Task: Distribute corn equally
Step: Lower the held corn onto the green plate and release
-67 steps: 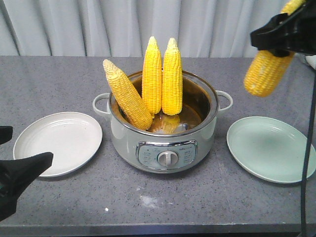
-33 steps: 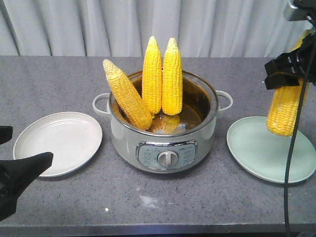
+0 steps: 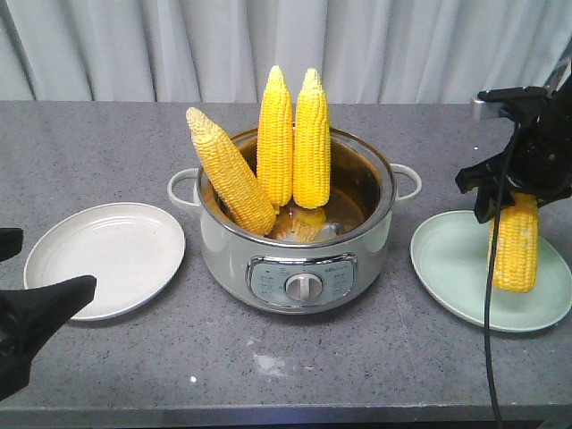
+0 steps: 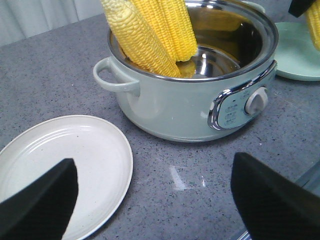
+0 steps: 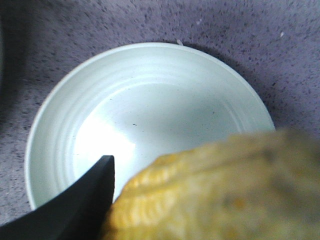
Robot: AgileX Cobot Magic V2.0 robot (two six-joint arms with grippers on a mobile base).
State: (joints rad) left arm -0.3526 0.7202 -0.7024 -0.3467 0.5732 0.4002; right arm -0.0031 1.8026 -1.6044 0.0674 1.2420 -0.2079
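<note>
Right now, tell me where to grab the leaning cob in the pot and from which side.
Grip the leaning cob on its bare upper half above the rim of the pot, coming from the left: it tilts out that way, and two upright cobs crowd its right.

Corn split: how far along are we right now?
Done: nothing settled; the white plate is bare. In hand: the right claw holds one cob upright over the green plate, its lower end at or just above the plate, not released. Left: three cobs stand in the pot, and the left claw is open near the white plate.
</note>
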